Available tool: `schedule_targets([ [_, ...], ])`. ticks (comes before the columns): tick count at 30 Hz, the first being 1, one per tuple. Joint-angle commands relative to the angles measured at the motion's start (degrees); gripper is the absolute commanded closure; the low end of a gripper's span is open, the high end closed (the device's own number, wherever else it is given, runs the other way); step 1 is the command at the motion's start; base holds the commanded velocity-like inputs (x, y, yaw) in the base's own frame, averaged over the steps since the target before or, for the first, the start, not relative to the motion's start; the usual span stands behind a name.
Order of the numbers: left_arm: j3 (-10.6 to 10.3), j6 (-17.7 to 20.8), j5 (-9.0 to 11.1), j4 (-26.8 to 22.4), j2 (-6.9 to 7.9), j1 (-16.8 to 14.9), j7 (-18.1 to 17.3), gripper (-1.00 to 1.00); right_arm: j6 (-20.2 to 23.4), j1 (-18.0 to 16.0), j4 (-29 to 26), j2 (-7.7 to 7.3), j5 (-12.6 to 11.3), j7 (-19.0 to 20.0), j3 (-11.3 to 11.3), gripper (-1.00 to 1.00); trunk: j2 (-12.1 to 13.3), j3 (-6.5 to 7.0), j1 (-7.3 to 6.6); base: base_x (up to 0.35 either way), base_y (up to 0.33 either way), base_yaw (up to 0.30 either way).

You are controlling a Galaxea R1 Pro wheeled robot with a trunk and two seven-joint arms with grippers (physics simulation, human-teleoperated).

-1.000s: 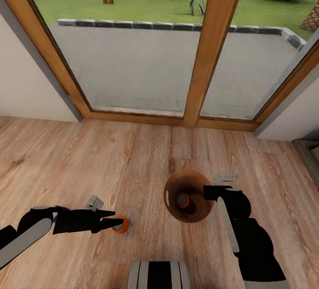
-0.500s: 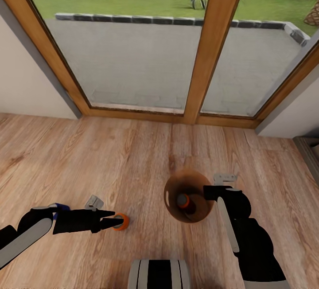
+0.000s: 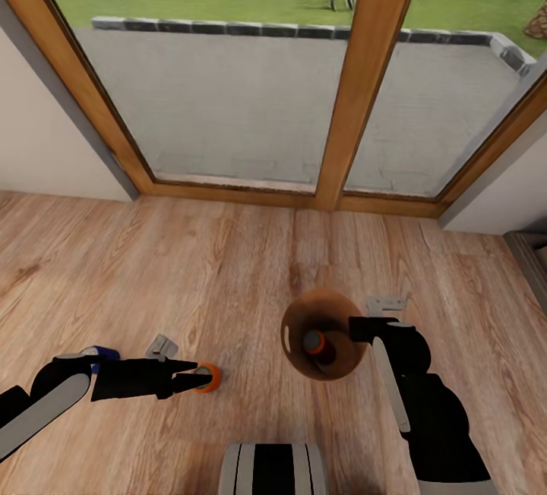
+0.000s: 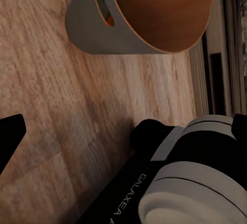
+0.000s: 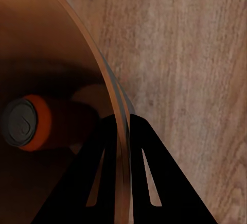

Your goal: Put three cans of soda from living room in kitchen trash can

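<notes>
One orange can point(image 3: 314, 343) in the bin point(image 3: 292, 326), rim pinched by right end effector point(image 3: 354, 329).

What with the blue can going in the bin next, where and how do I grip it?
Close the tool across the round side of the blue can, coming in from above: it seems to lie on its side, and the left arm covers its near side.

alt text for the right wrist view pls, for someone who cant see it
The right gripper is clamped on the rim of the trash can, one dark finger inside and one outside. An orange soda can with a grey top lies inside on the tan lining, and wood-plank floor lies beyond the rim.
</notes>
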Motion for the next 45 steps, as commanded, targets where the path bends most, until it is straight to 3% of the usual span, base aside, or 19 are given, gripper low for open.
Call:
schedule_targets([
  [1, -0.02, 0.0, 0.01, 0.01, 0.01, 0.0, 0.0, -1.0, -0.06, 0.02, 0.07, 0.0, -0.44, 0.26, -0.04, 1.0, 0.0, -0.1, 0.01, 0.0, 0.0, 0.0],
  [45, 0.07, 0.0, 0.07, 0.01, -0.04, -0.02, 0.0, -1.0, 0.11, 0.02, 0.07, 0.0, -0.44, 0.25, -0.04, 1.0, 0.0, -4.06, 0.01, 0.0, 0.0, 0.0],
])
